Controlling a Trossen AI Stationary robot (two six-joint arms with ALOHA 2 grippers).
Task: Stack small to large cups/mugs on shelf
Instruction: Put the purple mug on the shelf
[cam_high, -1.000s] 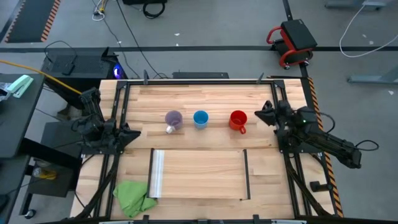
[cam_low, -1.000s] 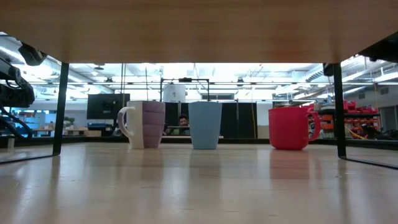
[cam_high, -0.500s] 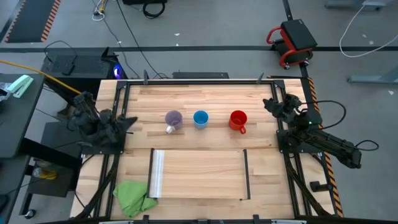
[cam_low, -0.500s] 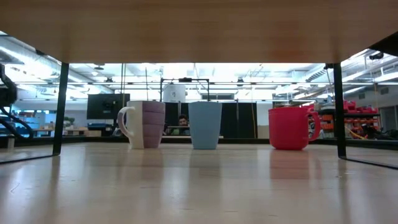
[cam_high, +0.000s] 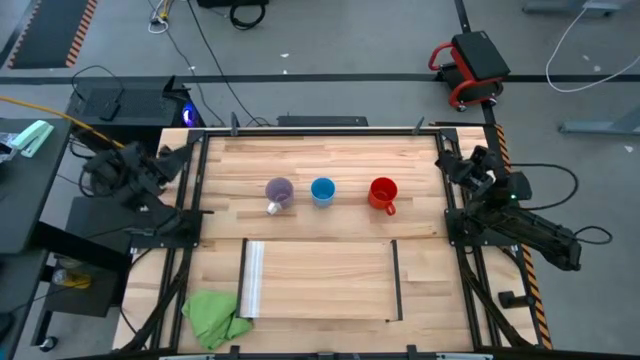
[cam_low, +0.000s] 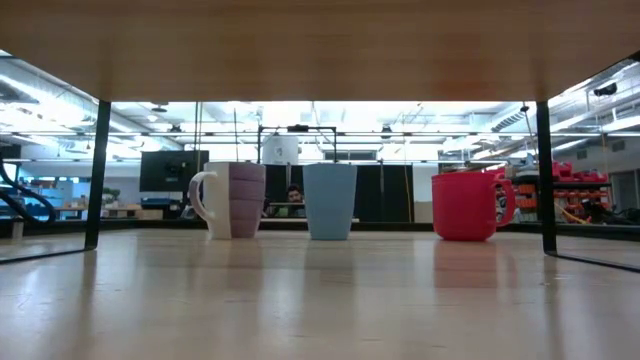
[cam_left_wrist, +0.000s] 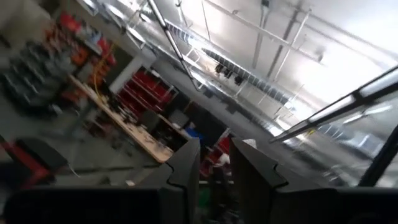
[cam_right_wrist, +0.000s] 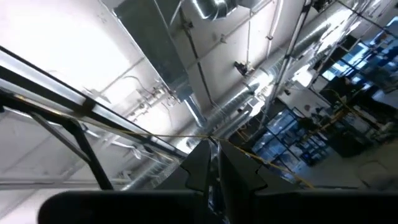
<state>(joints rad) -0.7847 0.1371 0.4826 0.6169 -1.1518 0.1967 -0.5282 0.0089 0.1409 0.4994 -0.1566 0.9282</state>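
Your three mugs (cam_high: 322, 191) stand in a row on the counter (cam_high: 320, 150), beside the shelf (cam_high: 320, 280). Your left pincer (cam_left_wrist: 214, 163) is slightly open, your right pincer (cam_right_wrist: 212, 155) closed, both empty.

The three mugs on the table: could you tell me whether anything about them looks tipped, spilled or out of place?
Nothing stands out. The purple mug, blue mug and red mug stand upright in a spaced row on the tabletop, behind the shelf.

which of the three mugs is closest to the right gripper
The red mug. It stands at the right end of the row, on the side of the right gripper; the blue mug is in the middle and the purple mug is farthest away.
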